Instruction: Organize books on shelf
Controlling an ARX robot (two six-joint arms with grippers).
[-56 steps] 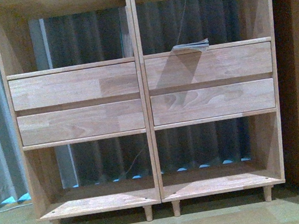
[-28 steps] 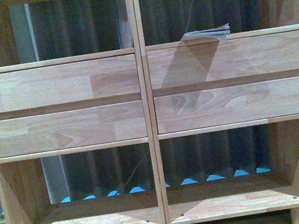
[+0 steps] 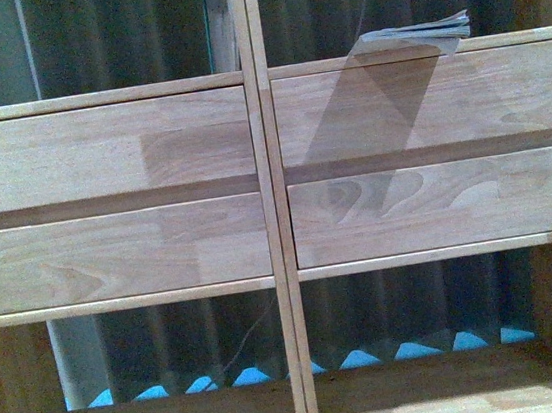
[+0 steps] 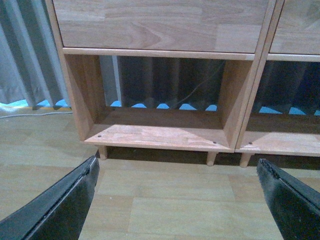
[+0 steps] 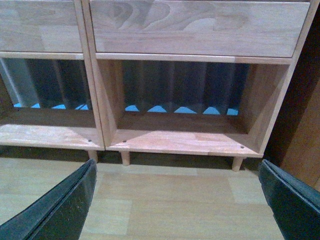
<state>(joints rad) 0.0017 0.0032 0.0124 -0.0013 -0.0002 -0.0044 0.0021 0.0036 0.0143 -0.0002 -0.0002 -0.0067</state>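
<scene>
Wood-plank floor (image 4: 165,210) beneath both wrists. Left gripper (image 4: 177,165) and right gripper (image 5: 177,165): fingers spread wide, holding and touching nothing, low before the shelf (image 3: 275,217). Thin paperback (image 3: 414,36) lies flat on the board above the upper right drawer (image 3: 425,103).

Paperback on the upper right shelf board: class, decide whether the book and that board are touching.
Touching. The front view shows the thin paperback lying flat on the shelf board, its underside meeting the wood with no visible gap.
</scene>
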